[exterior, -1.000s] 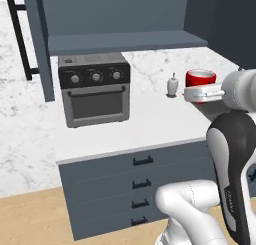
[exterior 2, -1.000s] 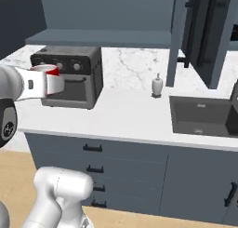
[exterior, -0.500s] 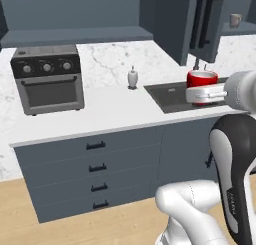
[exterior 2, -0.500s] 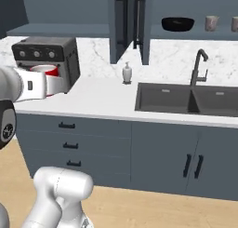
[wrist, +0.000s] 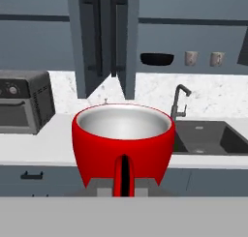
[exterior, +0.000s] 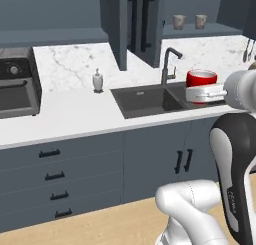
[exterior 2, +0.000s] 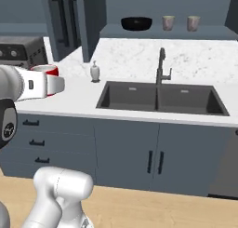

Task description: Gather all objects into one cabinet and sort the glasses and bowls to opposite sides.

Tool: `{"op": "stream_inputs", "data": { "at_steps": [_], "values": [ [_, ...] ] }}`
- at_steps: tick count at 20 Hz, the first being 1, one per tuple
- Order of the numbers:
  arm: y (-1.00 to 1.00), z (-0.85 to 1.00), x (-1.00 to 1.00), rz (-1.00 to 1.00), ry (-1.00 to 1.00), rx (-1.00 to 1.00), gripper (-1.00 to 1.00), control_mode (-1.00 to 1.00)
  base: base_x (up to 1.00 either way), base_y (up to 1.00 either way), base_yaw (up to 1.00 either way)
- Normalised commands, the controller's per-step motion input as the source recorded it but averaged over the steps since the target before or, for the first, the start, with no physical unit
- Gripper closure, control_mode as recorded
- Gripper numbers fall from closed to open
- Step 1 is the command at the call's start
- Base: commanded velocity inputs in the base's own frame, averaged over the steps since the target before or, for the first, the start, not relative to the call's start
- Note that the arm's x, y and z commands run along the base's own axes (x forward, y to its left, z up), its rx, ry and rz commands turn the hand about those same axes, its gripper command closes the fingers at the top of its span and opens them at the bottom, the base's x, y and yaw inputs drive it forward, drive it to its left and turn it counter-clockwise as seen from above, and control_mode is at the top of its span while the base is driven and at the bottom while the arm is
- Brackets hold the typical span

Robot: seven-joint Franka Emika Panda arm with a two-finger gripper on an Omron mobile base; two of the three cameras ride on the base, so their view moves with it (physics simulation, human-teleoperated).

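My gripper [exterior: 206,93] is shut on the small red cup [exterior: 201,79], holding it upright over the counter's front edge by the sink. In the hand view the red cup [wrist: 123,139] sits close up, empty, with a pale inside. The cabinet [exterior 2: 162,32] is an open-fronted slate-blue wall unit above the sink. On its shelf the black bowl [exterior 2: 136,23] stands at the left, and two tan cups [exterior 2: 168,22] [exterior 2: 193,23] stand to its right. The tan cups [exterior: 178,22] [exterior: 200,21] also show in the left base view, far above the gripper.
A dark double sink [exterior 2: 158,97] with a tall faucet [exterior 2: 161,66] is set in the white counter. A white soap dispenser [exterior: 97,81] stands left of it. A toaster oven [exterior: 15,84] sits further left. Open cabinet doors [wrist: 104,37] hang between the oven and the shelf.
The whole scene has slid left in both base views, so the base has driven to the right, from the oven to the sink. The red cup stays held in the gripper.
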Motion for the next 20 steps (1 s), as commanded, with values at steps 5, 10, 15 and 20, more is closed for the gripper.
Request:
{"op": "stream_inputs", "data": {
  "at_steps": [5, 10, 15, 20],
  "values": [
    [0.0, 0.0, 0.0, 0.0, 0.0, 0.0, 1.0, 1.0, 0.0, -0.79, -0.02],
    [0.0, 0.0, 0.0, 0.0, 0.0, 0.0, 1.0, 1.0, 0.05, -0.74, -0.03],
    [0.0, 0.0, 0.0, 0.0, 0.0, 0.0, 1.0, 1.0, 0.12, -0.66, -0.05],
    [0.0, 0.0, 0.0, 0.0, 0.0, 0.0, 1.0, 1.0, 0.34, -0.35, -0.01]
  ]
}}
